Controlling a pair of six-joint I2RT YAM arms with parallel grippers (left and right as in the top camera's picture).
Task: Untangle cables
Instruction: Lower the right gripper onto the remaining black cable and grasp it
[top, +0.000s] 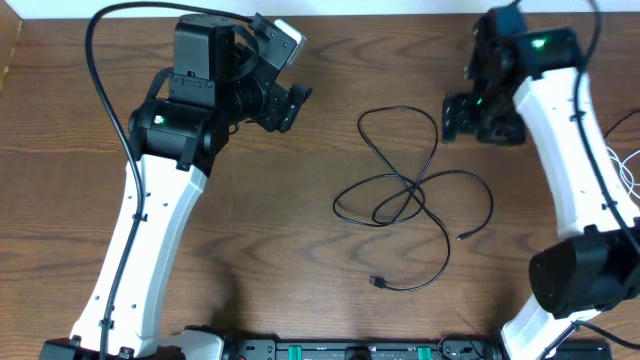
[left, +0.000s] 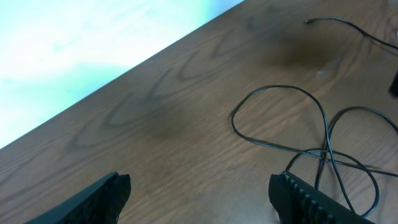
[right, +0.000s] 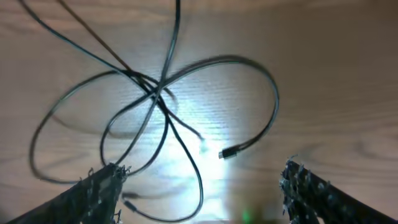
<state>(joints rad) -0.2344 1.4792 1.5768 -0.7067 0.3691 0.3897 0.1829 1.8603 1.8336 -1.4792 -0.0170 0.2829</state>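
Black cable (top: 415, 188) lies in loose, overlapping loops near the middle of a brown wood-grain surface (top: 280, 230). Its strands cross at one knot-like point. One small plug end (top: 378, 283) points left, and the other (top: 463, 237) rests just right of the loops. Left claw (left: 199, 182) hovers off the loops' far left side, open and empty. Right claw (right: 204, 168) hangs off their far right side, also spread open with nothing gripped. Its camera looks down on the crossing and one plug.

The step in hand looks like choosing a strand to pull free. A good way, I judge, is to pinch a free plug end rather than the crossing. Drawing it outward along the surface, away from the loops, should open them instead of tightening them. The other claw could lightly pin the crossing.

Bare wood lies open to the left and toward the near edge, giving room to lay the cable straight. Thin white cords (top: 628, 165), perhaps another of the cables, sit at the right edge beside the right arm, so room is tighter there.
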